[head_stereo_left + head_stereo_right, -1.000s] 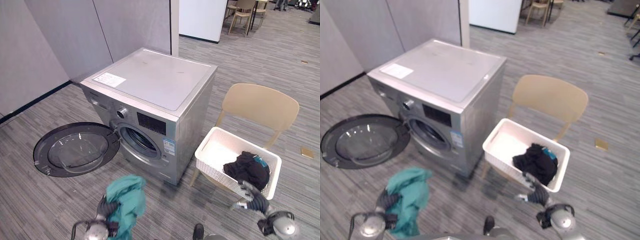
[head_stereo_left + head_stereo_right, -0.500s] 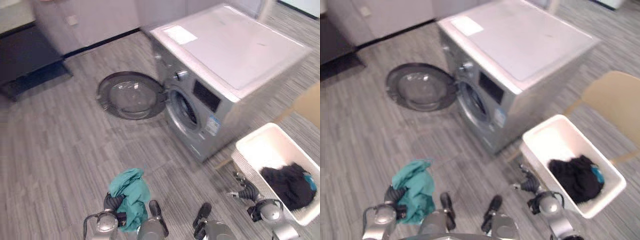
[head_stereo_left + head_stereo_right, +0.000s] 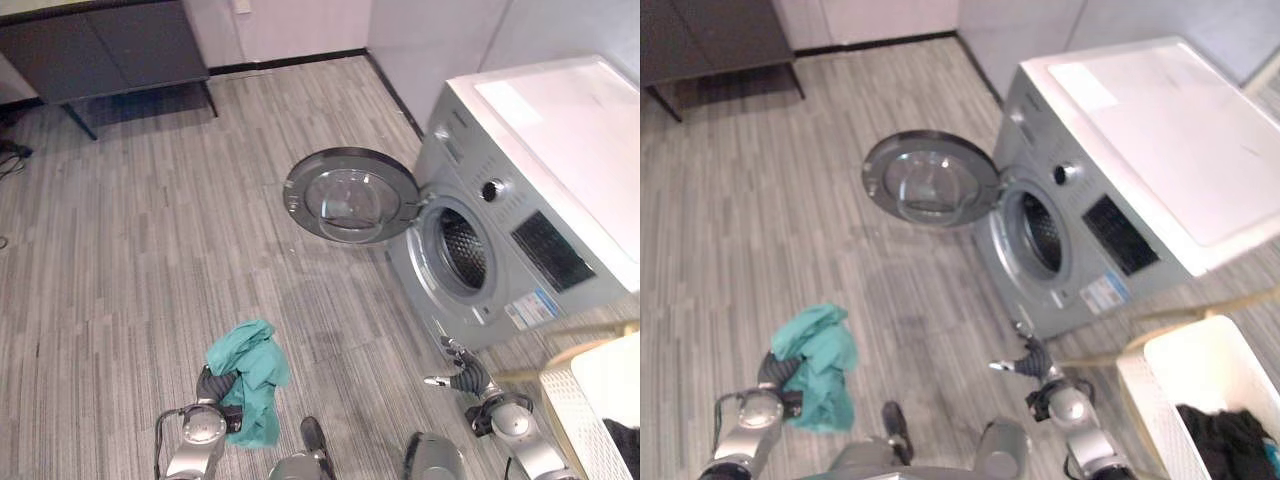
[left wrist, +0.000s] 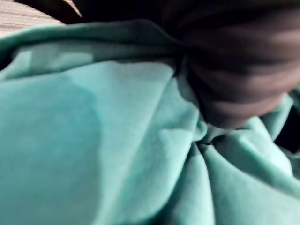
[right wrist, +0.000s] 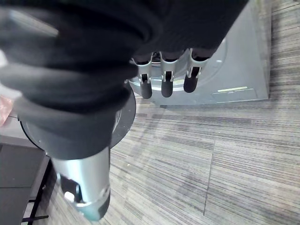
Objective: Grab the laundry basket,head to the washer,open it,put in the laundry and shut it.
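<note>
Nearest, the left hand [image 3: 216,386] is bunched around one teal garment [image 3: 247,375], well apart from the washing machine [image 3: 520,220] across the grey plank floor [image 3: 150,250]. The right hand [image 3: 462,372] hangs empty with fingers [image 5: 162,79] relaxed and straight, just before the washer's front. One white laundry basket [image 3: 1185,385] holding one dark clothing pile [image 3: 1230,440] stands beside the washer. The single round door [image 3: 351,195] is swung fully open, exposing the drum [image 3: 461,250]. One dark cabinet [image 3: 110,45] lies beyond.
</note>
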Robot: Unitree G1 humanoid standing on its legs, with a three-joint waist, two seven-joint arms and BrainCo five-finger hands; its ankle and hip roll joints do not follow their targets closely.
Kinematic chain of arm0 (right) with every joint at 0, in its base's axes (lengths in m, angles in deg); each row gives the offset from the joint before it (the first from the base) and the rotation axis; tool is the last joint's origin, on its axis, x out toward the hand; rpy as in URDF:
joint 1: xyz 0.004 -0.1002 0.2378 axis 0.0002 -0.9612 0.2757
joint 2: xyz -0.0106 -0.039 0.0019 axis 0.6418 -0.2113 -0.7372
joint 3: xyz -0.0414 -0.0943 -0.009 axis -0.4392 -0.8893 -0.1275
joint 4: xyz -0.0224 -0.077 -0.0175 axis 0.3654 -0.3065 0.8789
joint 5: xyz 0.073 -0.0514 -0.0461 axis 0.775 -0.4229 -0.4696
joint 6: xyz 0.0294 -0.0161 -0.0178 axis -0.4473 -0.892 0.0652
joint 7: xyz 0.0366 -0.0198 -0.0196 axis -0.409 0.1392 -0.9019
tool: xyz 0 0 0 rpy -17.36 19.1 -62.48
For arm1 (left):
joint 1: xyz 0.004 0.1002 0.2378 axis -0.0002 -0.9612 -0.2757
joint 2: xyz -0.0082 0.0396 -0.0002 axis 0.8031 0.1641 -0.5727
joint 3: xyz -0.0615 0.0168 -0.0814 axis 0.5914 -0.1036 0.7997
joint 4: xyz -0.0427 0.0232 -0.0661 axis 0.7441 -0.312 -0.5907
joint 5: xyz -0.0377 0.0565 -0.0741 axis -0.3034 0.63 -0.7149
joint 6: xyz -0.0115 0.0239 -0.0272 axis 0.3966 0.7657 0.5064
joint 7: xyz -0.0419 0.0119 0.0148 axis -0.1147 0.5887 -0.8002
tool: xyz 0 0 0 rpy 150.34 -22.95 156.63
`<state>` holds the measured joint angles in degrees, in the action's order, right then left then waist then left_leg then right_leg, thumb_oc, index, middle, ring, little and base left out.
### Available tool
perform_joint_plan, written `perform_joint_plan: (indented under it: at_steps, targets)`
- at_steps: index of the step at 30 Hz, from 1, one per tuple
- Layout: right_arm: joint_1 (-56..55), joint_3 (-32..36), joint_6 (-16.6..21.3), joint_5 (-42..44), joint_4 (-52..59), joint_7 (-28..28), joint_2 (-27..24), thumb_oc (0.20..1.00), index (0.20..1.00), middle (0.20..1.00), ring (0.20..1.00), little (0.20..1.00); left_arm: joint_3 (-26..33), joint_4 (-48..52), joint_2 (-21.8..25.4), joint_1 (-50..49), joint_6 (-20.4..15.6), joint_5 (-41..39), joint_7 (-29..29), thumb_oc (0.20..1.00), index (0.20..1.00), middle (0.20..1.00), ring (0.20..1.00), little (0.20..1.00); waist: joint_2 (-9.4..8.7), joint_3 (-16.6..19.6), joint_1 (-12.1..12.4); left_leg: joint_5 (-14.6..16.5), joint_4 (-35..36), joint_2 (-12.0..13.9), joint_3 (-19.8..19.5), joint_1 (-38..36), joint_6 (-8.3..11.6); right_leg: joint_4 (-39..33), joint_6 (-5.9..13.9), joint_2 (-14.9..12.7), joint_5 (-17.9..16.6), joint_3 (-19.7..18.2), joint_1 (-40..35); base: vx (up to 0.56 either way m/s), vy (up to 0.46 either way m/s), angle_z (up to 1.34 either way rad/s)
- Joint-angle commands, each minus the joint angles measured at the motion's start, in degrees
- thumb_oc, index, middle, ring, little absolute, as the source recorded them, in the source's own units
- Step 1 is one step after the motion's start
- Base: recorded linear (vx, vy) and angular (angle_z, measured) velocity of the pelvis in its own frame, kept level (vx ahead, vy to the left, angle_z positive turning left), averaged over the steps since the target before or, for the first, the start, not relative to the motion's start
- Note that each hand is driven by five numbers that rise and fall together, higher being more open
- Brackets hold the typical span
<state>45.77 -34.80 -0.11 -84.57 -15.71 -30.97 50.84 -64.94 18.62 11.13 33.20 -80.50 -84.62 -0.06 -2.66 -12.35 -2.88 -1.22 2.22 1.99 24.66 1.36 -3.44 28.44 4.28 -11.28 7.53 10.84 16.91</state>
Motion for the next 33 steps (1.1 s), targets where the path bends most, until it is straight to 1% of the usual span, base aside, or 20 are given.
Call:
perform_joint_plan:
  at_steps: [1, 2, 3, 4, 5, 8, 10, 11, 12, 13, 15, 16, 17, 19, 20, 23, 25, 26, 28, 33]
  targets:
    - [1.97, -0.14, 1.59, 2.46, 1.45, 1.72, -1.20, 1.000, 1.000, 1.000, 1.000, 1.000, 0.00, 3.55, 0.83, -0.71, -2.71, 0.40, 0.16, 0.200, 0.200, 0.200, 0.200, 0.200, 0.64, -3.00, -0.98, 2.67, 0.76, 0.85, -1.90, -0.95, 3.44, -8.93, 2.69, 2.94, -1.55, 1.22, -5.01, 0.25, 0.032, 0.28]
    - [1.78, -0.11, 1.46, 2.64, 1.19, 1.77, -1.23, 1.000, 1.000, 1.000, 1.000, 1.000, -0.59, 3.12, 0.62, -0.63, -2.51, 0.53, -0.07, 0.200, 0.200, 0.200, 0.200, 0.200, 0.53, -3.27, -1.47, 3.20, 0.89, 0.24, -2.69, -1.61, 3.30, -11.21, 2.96, 3.88, -2.47, 0.73, -3.75, 0.20, -0.084, 0.15]
    - [1.27, 0.34, 1.21, 2.65, -0.11, 1.98, -1.15, 1.000, 1.000, 1.000, 1.000, 1.000, -1.32, 2.27, -0.02, -0.48, -2.16, 1.00, -0.64, 0.200, 0.200, 0.200, 0.200, 0.200, 0.14, -3.51, -2.85, 3.42, 0.63, -0.91, -4.00, -2.21, 2.96, -17.97, 3.57, 5.99, -6.31, -1.42, -2.06, 0.28, -0.055, 0.18]
    - [1.20, 0.35, 1.20, 2.65, -0.16, 1.99, -1.14, 1.000, 1.000, 1.000, 1.000, 1.000, -1.39, 2.25, -0.02, -0.53, -2.15, 1.01, -0.66, 0.200, 0.200, 0.200, 0.200, 0.200, 0.53, -3.36, -2.88, 4.51, 0.90, -0.84, -4.82, -2.94, 3.20, -17.76, 4.15, 6.18, -5.13, -1.70, -2.62, 0.21, -0.097, 0.53]
    - [1.13, 0.36, 1.01, 2.43, -1.05, 2.01, -1.01, 1.000, 1.000, 1.000, 1.000, 1.000, -1.51, 2.34, -0.37, -0.62, -2.08, 1.05, -0.92, 0.200, 0.200, 0.200, 0.200, 0.200, 0.11, -3.47, -3.26, 3.93, 0.51, -1.44, -4.75, -2.68, 2.95, -20.20, 3.94, 6.47, -7.62, -1.85, -1.68, 0.18, -0.062, 0.72]
    - [0.42, 0.27, 0.78, 1.66, -2.86, 1.76, -0.74, 1.000, 1.000, 1.000, 1.000, 1.000, -2.09, 2.74, -0.97, -1.95, -1.92, 2.60, -1.93, 0.200, 0.200, 0.200, 0.200, 0.200, -0.03, -2.38, -2.93, 7.59, -1.02, -2.29, -5.22, -4.59, 2.86, -23.31, 4.47, 5.57, -7.75, 2.94, -4.62, 0.28, -0.084, 0.41]
    - [-0.78, 1.03, 0.93, 1.19, -2.95, 1.78, -1.20, 1.000, 1.000, 1.000, 1.000, 1.000, -3.57, 3.11, -1.39, -2.48, -1.79, 3.96, -2.74, 0.200, 0.200, 0.200, 0.200, 0.200, -0.42, -1.25, -3.82, 8.26, -3.85, -2.42, -4.75, -4.26, 3.23, -24.79, 3.33, 6.03, -8.24, 1.62, -6.02, 0.17, -0.182, -0.24]
    - [-1.28, 1.56, 0.96, 1.16, -3.38, 1.81, -1.58, 1.000, 1.000, 1.000, 1.000, 1.000, -3.84, 3.02, -1.59, -2.66, -1.76, 3.93, -3.08, 0.200, 0.200, 0.200, 0.200, 0.200, -0.30, -0.83, -4.09, 9.01, -6.67, -1.92, -4.83, -3.92, 4.17, -25.57, 2.96, 6.31, -8.11, 1.54, -7.36, 0.25, -0.245, 0.07]
    - [-1.89, 2.35, 0.75, 0.66, -4.26, 2.09, -2.40, 1.000, 1.000, 1.000, 1.000, 1.000, -4.51, 3.05, -1.87, -2.87, -1.55, 3.86, -4.01, 0.200, 0.200, 0.200, 0.200, 0.200, -0.54, -0.58, -4.67, 8.78, -14.14, 0.31, -3.79, -2.93, 6.36, -27.29, 1.93, 6.60, -7.66, 1.75, -10.23, 0.23, -0.170, 0.33]
    - [-1.90, 2.37, 0.74, 0.66, -4.24, 2.08, -2.41, 1.000, 1.000, 1.000, 1.000, 1.000, -4.52, 3.06, -1.87, -2.87, -1.54, 3.86, -4.01, 0.200, 0.200, 0.200, 0.200, 0.200, -0.48, -0.59, -4.66, 8.94, -14.46, 0.46, -3.81, -2.81, 6.41, -27.35, 1.89, 6.69, -7.69, 1.78, -10.28, 0.21, -0.171, 0.37]
    - [-2.20, 3.09, 0.67, 1.58, -3.86, 2.38, -2.85, 1.000, 1.000, 1.000, 1.000, 1.000, -5.18, 3.10, -1.95, -2.46, -1.70, 4.26, -3.97, 0.200, 0.200, 0.200, 0.200, 0.200, -0.98, -0.80, -4.48, 5.90, -22.69, 3.24, -4.60, -0.32, 7.69, -28.97, 0.42, 7.91, -7.02, 0.26, -12.74, 0.21, -0.105, -0.04]
    - [-2.89, 3.42, 0.47, 2.02, -3.89, 2.27, -3.46, 1.000, 1.000, 1.000, 1.000, 1.000, -5.88, 3.31, -2.24, -2.22, -1.73, 4.20, -4.11, 0.200, 0.200, 0.200, 0.200, 0.200, -1.47, -0.92, -4.25, 6.13, -24.04, 2.79, -7.62, 2.41, 7.25, -30.22, -0.11, 8.33, -6.40, -1.37, -14.23, 0.21, -0.055, -0.39]
    - [-2.91, 3.43, 0.47, 2.02, -3.88, 2.27, -3.47, 1.000, 1.000, 1.000, 1.000, 1.000, -5.89, 3.31, -2.25, -2.22, -1.73, 4.20, -4.11, 0.200, 0.200, 0.200, 0.200, 0.200, -1.44, -0.93, -4.24, 6.19, -24.13, 2.82, -7.63, 2.43, 7.24, -30.23, -0.11, 8.36, -6.39, -1.36, -14.25, 0.17, -0.001, -0.77]
    - [-2.96, 3.57, 0.35, 1.78, -4.15, 2.39, -3.86, 1.000, 1.000, 1.000, 1.000, 1.000, -6.06, 3.67, -2.21, -2.31, -1.76, 4.11, -4.20, 0.200, 0.200, 0.200, 0.200, 0.200, -1.84, -0.81, -3.83, 8.02, -19.63, 1.32, -11.71, 4.60, 6.43, -30.35, 0.23, 8.20, -5.92, -3.91, -14.77, 0.14, 0.060, -1.03]
    - [-3.12, 3.59, 0.33, 1.68, -4.14, 2.32, -3.88, 1.000, 1.000, 1.000, 1.000, 1.000, -6.12, 3.72, -2.08, -2.39, -1.83, 3.98, -4.23, 0.200, 0.200, 0.200, 0.200, 0.200, -1.86, -0.65, -3.71, 7.29, -16.69, 0.69, -13.76, 4.68, 6.37, -30.03, 0.27, 8.28, -5.87, -5.05, -14.53, 0.19, 0.097, -1.02]
    - [-2.44, 3.11, 0.72, 1.93, -4.59, 2.36, -4.43, 1.000, 1.000, 1.000, 1.000, 1.000, -6.60, 4.81, -1.72, -2.12, -2.35, 3.03, -4.13, 0.200, 0.200, 0.200, 0.200, 0.200, -1.56, -0.91, -2.11, 3.41, -10.31, -2.63, -26.50, 7.20, 7.07, -29.17, 0.00, 10.51, -5.03, -10.82, -14.75, 0.19, 0.064, -0.86]
    - [-1.23, 2.80, 0.76, 2.21, -6.04, 2.82, -4.65, 1.000, 1.000, 1.000, 1.000, 1.000, -7.31, 5.08, -1.67, -0.94, -2.54, 1.86, -3.58, 0.200, 0.200, 0.200, 0.200, 0.200, -1.36, -0.94, -1.37, 0.30, -8.05, -3.78, -32.38, 9.77, 7.17, -27.98, -0.32, 12.25, -4.26, -15.17, -14.93, 0.17, 0.068, -1.65]
    - [-1.22, 2.80, 0.76, 2.21, -6.04, 2.82, -4.65, 1.000, 1.000, 1.000, 1.000, 1.000, -7.32, 5.06, -1.66, -0.92, -2.55, 1.85, -3.58, 0.200, 0.200, 0.200, 0.200, 0.200, -1.39, -0.97, -1.24, 0.32, -8.02, -3.76, -32.25, 9.70, 7.16, -27.91, -0.32, 12.25, -4.21, -15.30, -14.91, 0.19, 0.153, -1.95]
    - [-1.40, 2.50, 0.66, 1.57, -7.41, 2.60, -3.82, 1.000, 1.000, 1.000, 1.000, 1.000, -7.84, 4.29, -1.38, -0.80, -2.51, 2.06, -3.94, 0.200, 0.200, 0.200, 0.200, 0.200, -1.40, -0.07, -1.97, 0.77, -4.92, -2.30, -28.81, 6.22, 5.86, -25.47, 0.22, 13.27, -3.44, -20.89, -14.46, 0.21, 0.264, -1.23]
    - [-0.54, 1.13, 0.42, 1.23, -8.17, 1.74, -2.44, 1.000, 1.000, 1.000, 1.000, 1.000, -7.14, 4.37, 0.33, -1.12, -2.55, 2.42, -3.60, 0.200, 0.200, 0.200, 0.200, 0.200, -2.81, 0.01, -2.15, 1.70, -4.49, -1.34, -22.13, 4.25, 4.33, -21.73, 1.73, 13.74, -3.89, -25.51, -11.89, 0.08, 0.175, -1.36]
